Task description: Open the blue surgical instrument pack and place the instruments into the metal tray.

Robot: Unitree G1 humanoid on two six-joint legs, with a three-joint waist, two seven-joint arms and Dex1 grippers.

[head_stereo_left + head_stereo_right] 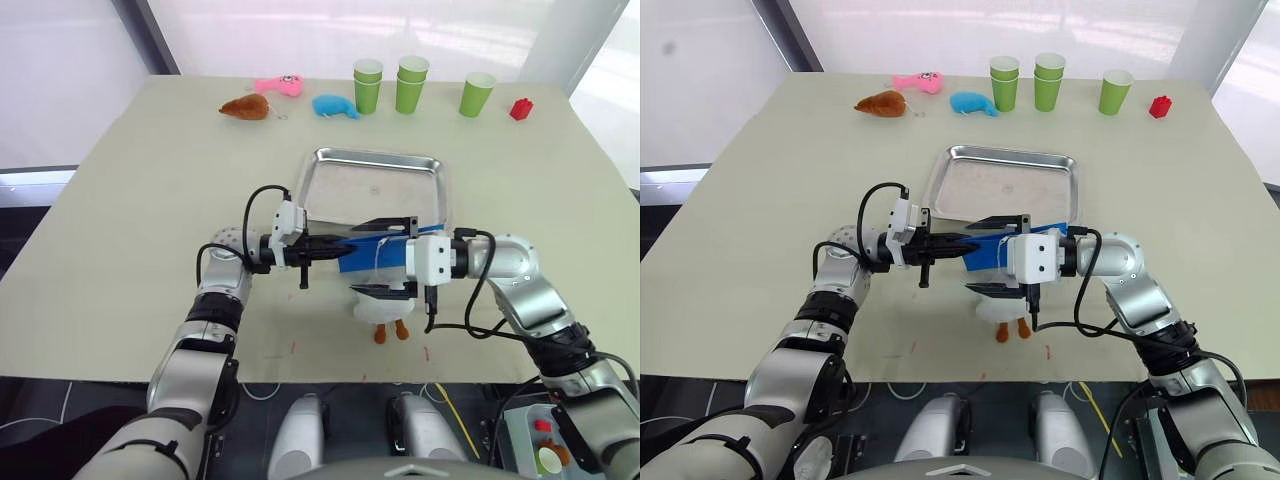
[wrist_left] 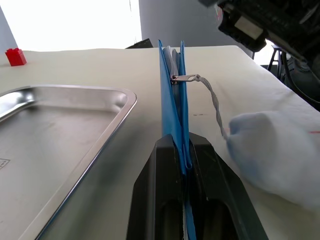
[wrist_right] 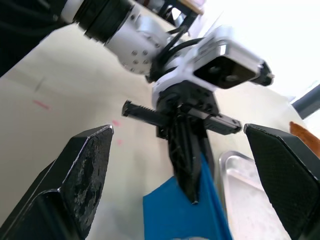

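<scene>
- You see the metal tray (image 1: 375,160) at the frame's centre: polished steel, its raised rim shiny, its floor a duller brushed grey.
- The blue surgical instrument pack (image 2: 172,107) looks like thin matt woven cloth, with a small shiny metal zip pull (image 2: 183,78) and a pale cord.
- The left gripper (image 2: 186,155) has matt black plastic fingers; the right gripper (image 3: 185,165) has finely grained pads.
- The table (image 1: 130,220) is smooth, matt, cream.
- The green cups (image 1: 410,85), upper centre, look like paper.
- The white toy (image 2: 280,150) looks soft and fuzzy.
</scene>
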